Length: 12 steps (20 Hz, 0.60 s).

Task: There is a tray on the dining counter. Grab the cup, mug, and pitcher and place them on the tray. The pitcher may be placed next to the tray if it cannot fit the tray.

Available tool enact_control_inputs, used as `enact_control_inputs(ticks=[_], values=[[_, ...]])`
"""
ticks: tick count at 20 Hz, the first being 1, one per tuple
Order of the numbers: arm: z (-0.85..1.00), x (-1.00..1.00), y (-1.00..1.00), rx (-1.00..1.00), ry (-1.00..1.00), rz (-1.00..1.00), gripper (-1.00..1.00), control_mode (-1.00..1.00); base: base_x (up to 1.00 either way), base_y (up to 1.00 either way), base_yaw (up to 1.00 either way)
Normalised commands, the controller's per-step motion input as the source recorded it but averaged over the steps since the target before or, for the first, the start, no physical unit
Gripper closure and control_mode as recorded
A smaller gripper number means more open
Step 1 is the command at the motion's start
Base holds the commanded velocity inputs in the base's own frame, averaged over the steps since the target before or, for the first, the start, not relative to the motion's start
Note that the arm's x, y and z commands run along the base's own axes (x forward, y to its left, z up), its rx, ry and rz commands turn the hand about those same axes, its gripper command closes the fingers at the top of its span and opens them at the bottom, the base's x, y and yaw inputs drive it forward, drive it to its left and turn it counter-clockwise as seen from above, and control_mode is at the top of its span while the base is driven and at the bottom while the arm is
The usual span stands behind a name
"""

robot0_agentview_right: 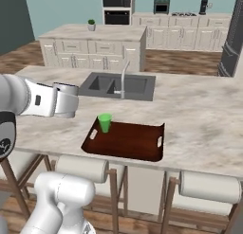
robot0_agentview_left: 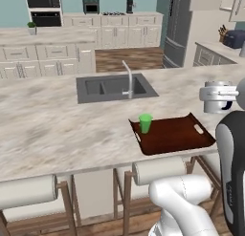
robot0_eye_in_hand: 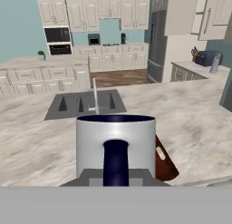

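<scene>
We see the tray (robot0_agentview_left: 177, 134) lying on the dining counter (robot0_agentview_left: 57, 120) close to the counter's near edge, in front of the sink (robot0_agentview_left: 112, 87) and a little to its right. The cup (robot0_agentview_left: 145, 123) stands upright inside the tray, in its far left corner, just beside the rim there. The rest of the tray floor is bare.

Our gripper (robot0_agentview_left: 228, 97) hangs in the air above the counter, off the right end of the tray in the left base view. In the right base view the same hand (robot0_agentview_right: 66, 100) sits left of the tray, level with the sink's near edge. Its fingers are nearly closed, pinched on the mug (robot0_eye_in_hand: 115, 146). In the hand view the mug sits right before the camera, its dark handle facing us, its rim level and its opening up. One corner of the tray (robot0_eye_in_hand: 164, 162) pokes out from behind the mug on the right.

The faucet (robot0_agentview_left: 128, 80) rises at the near edge of the sink. We cannot make out the pitcher with any certainty.
</scene>
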Motion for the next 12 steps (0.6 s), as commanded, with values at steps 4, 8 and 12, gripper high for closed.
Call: enact_control_inputs(ticks=[4,8,12], values=[[0.00,0.00,0.00,0.00,0.00,0.00,1.00,1.00,0.27,-0.30,-0.02],[0.00,0.00,0.00,0.00,0.00,0.00,1.00,1.00,0.26,-0.30,-0.07],[0.00,0.00,0.00,0.00,0.00,0.00,1.00,1.00,0.28,-0.27,-0.07]])
